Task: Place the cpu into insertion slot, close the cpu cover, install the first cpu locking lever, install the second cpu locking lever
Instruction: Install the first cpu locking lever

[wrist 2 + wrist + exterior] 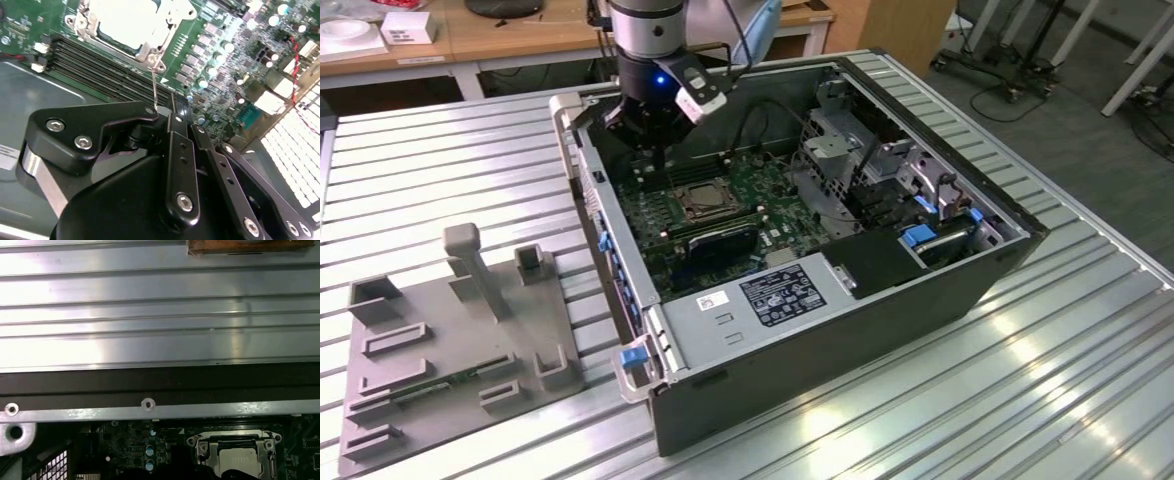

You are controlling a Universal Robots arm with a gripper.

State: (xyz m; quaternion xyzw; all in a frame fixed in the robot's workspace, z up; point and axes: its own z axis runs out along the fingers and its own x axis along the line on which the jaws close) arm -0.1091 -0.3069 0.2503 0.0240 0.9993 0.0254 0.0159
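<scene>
The insertion slot (678, 212) sits on the green board inside the open computer case. The cpu (125, 20) lies in it with its pale metal top showing through the window of the cpu cover (150, 47), which lies flat over it. In the first wrist view the cpu (243, 460) shows inside the silver cover frame (202, 447). A thin wire locking lever (154, 85) rises from the socket's corner into my gripper (167, 111), whose black fingers are shut on its tip. My gripper (650, 160) hangs just behind the socket, near the case's back wall.
Long black memory slots (95, 70) run beside the socket. A grey box with a white label (781, 290) and a metal drive cage (854, 150) crowd the case. A grey fixture (454, 340) stands on the ribbed table at the exterior view's left.
</scene>
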